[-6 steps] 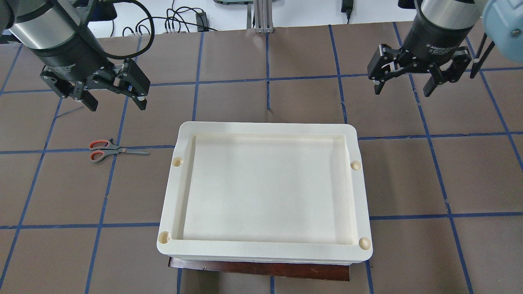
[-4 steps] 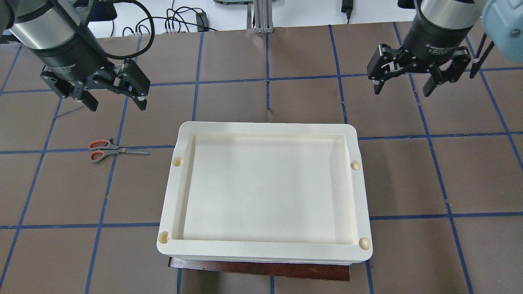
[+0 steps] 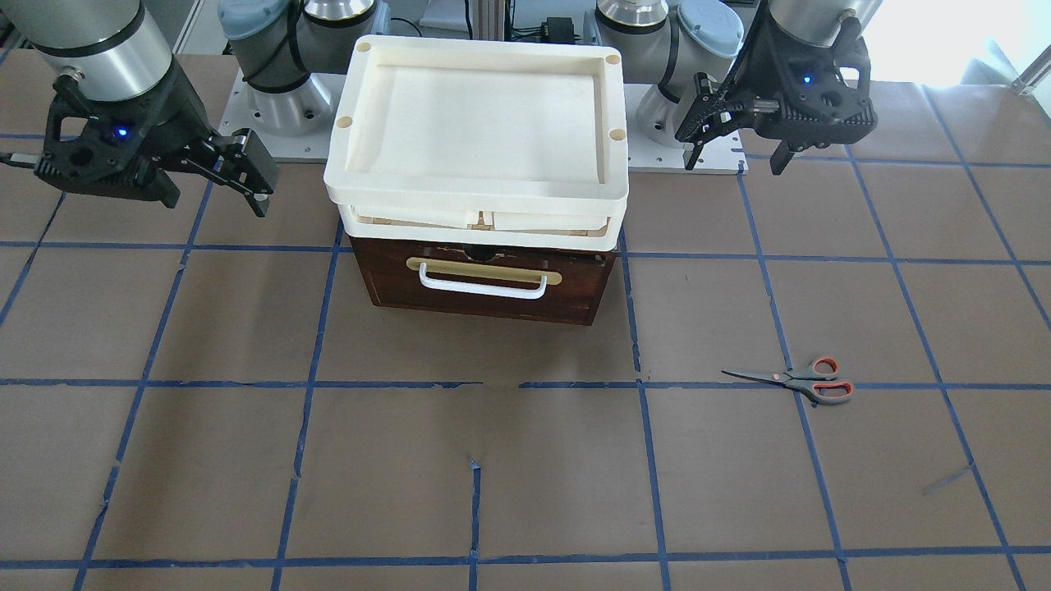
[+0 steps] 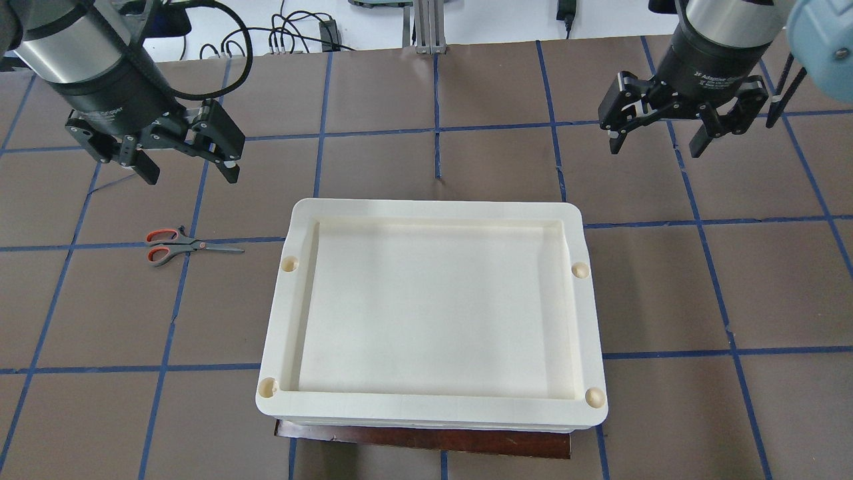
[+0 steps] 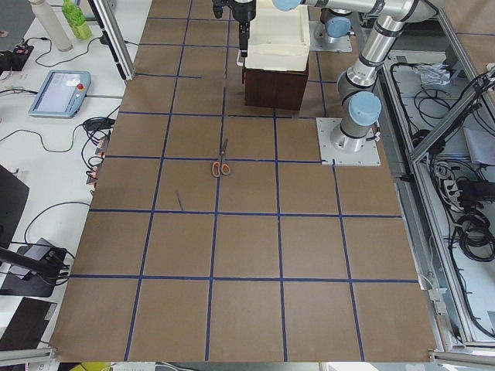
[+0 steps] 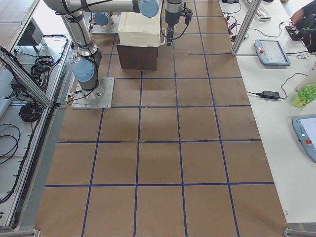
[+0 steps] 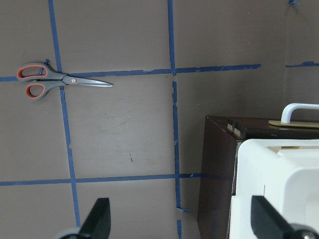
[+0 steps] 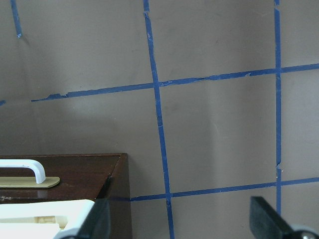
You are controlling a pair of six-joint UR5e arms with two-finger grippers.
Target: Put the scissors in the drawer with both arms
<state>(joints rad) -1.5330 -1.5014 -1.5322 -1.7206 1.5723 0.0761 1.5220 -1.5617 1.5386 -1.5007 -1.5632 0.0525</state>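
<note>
The scissors [image 4: 190,245] lie flat on the brown table to the left of the trays, handles left and blades closed; they also show in the front view [image 3: 792,380], the left wrist view [image 7: 60,82] and the left side view [image 5: 222,162]. The dark wooden drawer [image 3: 484,283] is closed under the cream trays, and only its front edge shows from overhead [image 4: 426,440]. My left gripper [image 4: 190,175] hangs open and empty above the table behind the scissors. My right gripper [image 4: 654,148] hangs open and empty to the right beyond the trays.
Two stacked cream plastic trays [image 4: 433,208] sit on top of the drawer box and overhang it. Blue tape lines grid the brown table. The arm bases [image 3: 279,98] stand behind the box. Cables lie beyond the table's far edge.
Both grippers have shifted only very slightly. The scissors, trays and drawer have not moved.
</note>
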